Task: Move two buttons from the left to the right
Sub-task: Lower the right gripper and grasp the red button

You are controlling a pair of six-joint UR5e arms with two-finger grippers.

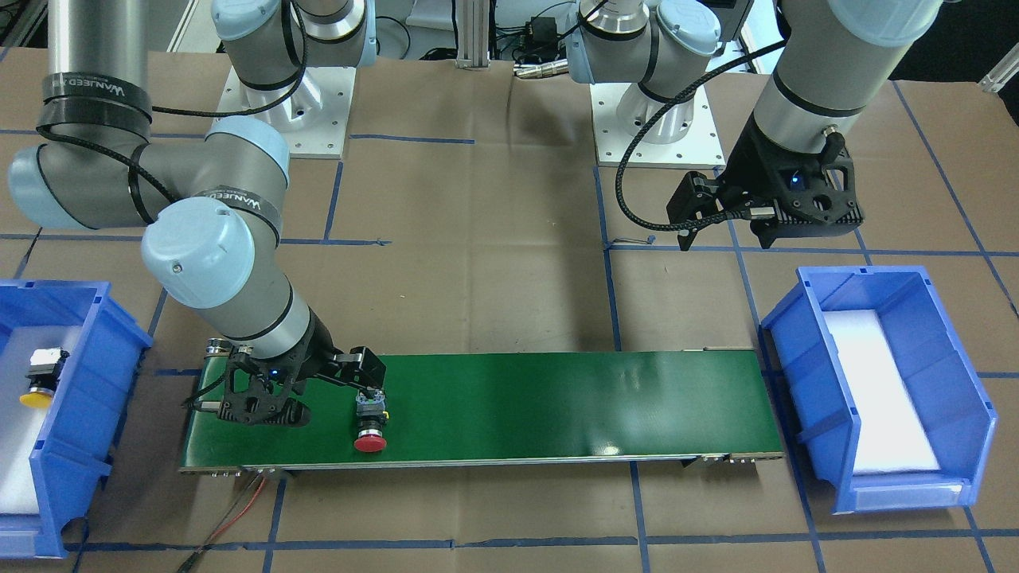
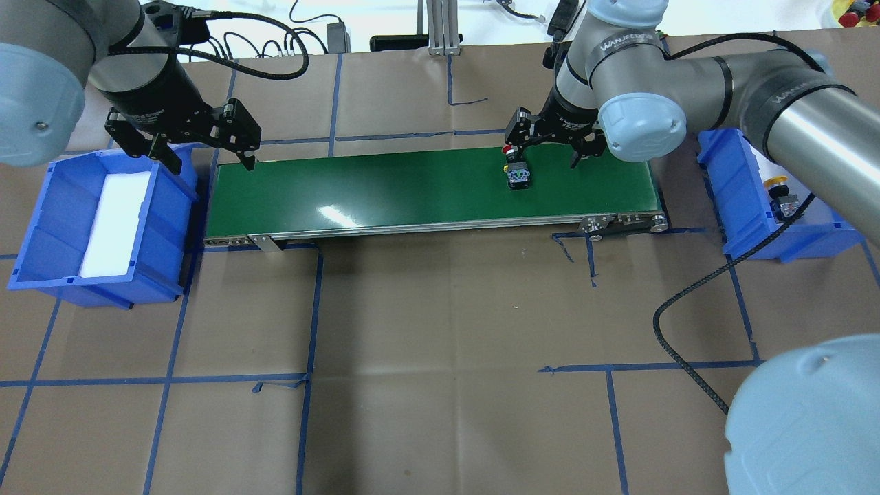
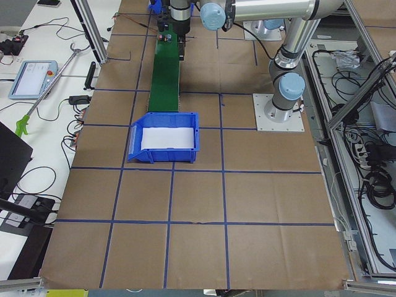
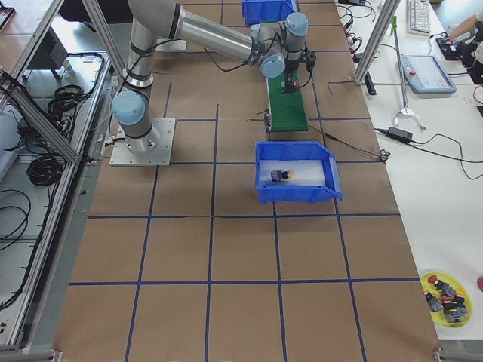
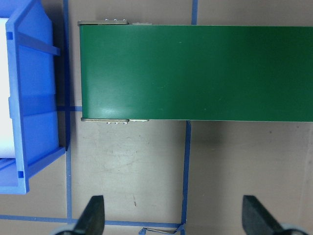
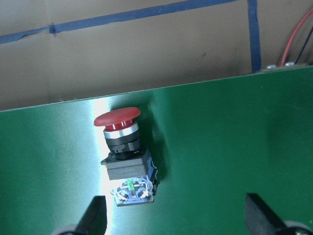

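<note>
The red-capped button (image 1: 370,422) lies on its side on the green belt (image 1: 557,406), near the belt's right-arm end; it also shows in the overhead view (image 2: 515,172) and the right wrist view (image 6: 124,156). My right gripper (image 1: 330,404) (image 2: 543,155) (image 6: 176,220) is open low over the belt, and one finger stands close by the button's body. The yellow-capped button (image 1: 38,382) (image 2: 782,189) (image 4: 283,176) lies in the right blue bin (image 2: 729,179). My left gripper (image 2: 210,161) (image 1: 724,239) (image 5: 173,220) is open and empty, hovering by the belt's left end.
The left blue bin (image 2: 41,206) (image 1: 796,334) holds only a white foam pad. A black cable (image 2: 687,295) loops over the table in front of the belt. A yellow dish of spare parts (image 4: 447,296) sits far off on the right.
</note>
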